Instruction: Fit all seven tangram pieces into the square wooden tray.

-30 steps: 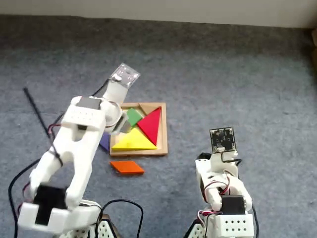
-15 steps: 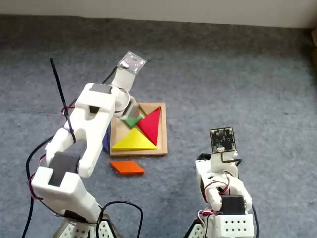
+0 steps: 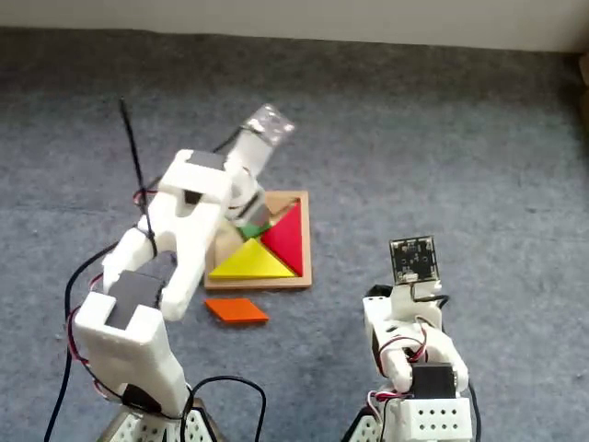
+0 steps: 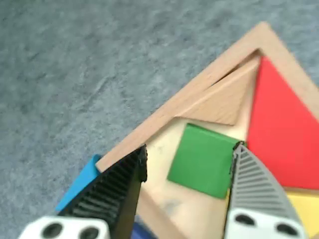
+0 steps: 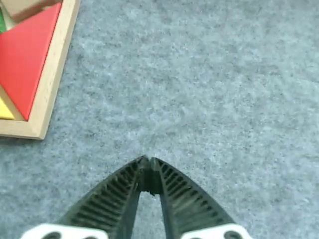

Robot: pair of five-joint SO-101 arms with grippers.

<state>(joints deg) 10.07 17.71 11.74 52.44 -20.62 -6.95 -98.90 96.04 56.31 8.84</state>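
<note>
The square wooden tray (image 3: pixel 305 267) lies mid-carpet, holding a red triangle (image 3: pixel 285 235), a yellow triangle (image 3: pixel 248 262) and a green square (image 3: pixel 250 230). My left arm (image 3: pixel 198 198) stretches over the tray's left side. In the left wrist view the left gripper (image 4: pixel 190 152) is open, its fingers either side of the green square (image 4: pixel 202 159), which lies flat on the tray floor. A pale wood-coloured triangle (image 4: pixel 222 102) fills the corner beside it. A blue piece (image 4: pixel 79 184) lies just outside the rim. An orange parallelogram (image 3: pixel 236 310) sits on the carpet in front of the tray. My right gripper (image 5: pixel 149 174) is shut over bare carpet.
Grey carpet surrounds the tray on all sides. The right arm (image 3: pixel 411 276) is folded back near the front edge, to the right of the tray. Black cables (image 3: pixel 133 157) loop around the left arm.
My left arm has extended farther and swung right over the tray, and the green square has shifted slightly toward the tray's middle. The right arm has not moved.
</note>
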